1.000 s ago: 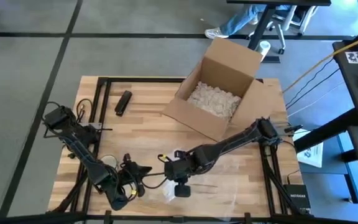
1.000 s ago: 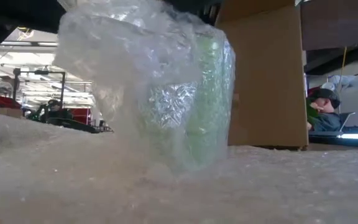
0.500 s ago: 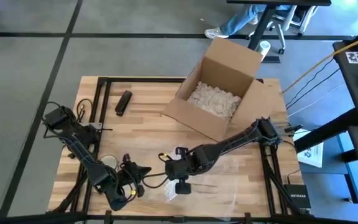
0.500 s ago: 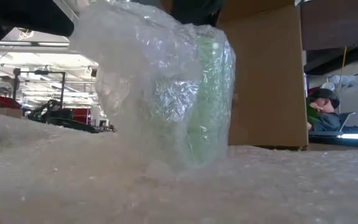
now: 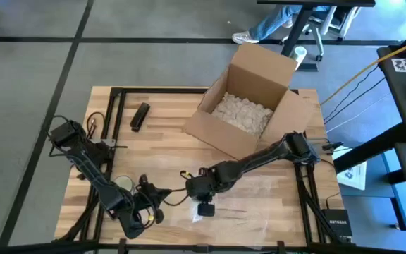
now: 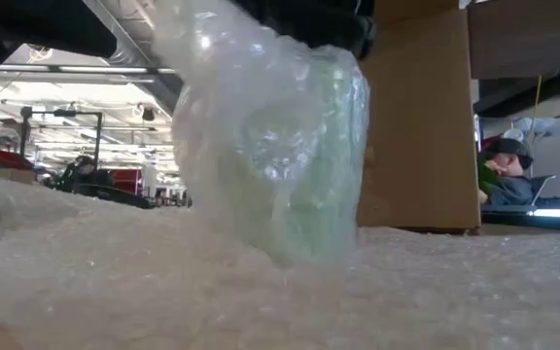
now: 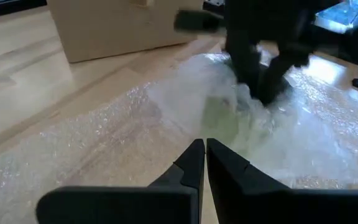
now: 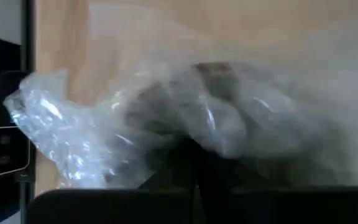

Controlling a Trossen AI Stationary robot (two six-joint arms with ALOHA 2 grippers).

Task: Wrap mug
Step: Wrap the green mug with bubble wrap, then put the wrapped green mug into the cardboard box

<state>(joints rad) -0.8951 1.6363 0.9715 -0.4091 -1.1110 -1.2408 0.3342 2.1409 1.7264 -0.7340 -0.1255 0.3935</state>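
An open cardboard box (image 5: 249, 99) sits at the 1 o'clock part of the wooden table (image 5: 154, 144) in the high view; it is filled with pale packing peanuts (image 5: 242, 113), and its flaps stand open. The mug (image 6: 309, 165) is at about 6 o'clock, standing upright on a sheet of bubble wrap (image 5: 259, 204) — its body shows green through the clear film bunched around it, and the film rises in a loose crumpled peak over its top. The right gripper (image 5: 203, 204) is directly above the mug and pinches the gathered wrap; in the right wrist view the film fills the space ahead of its fingers. The left gripper (image 7: 205, 155) is at 7 o'clock, just beside the sheet's edge, with its fingers pressed together on nothing. A small dark object (image 5: 139, 116) lies at 11 o'clock, well apart. Writing on a device at the table's 5 o'clock corner reads "NETGEAR".
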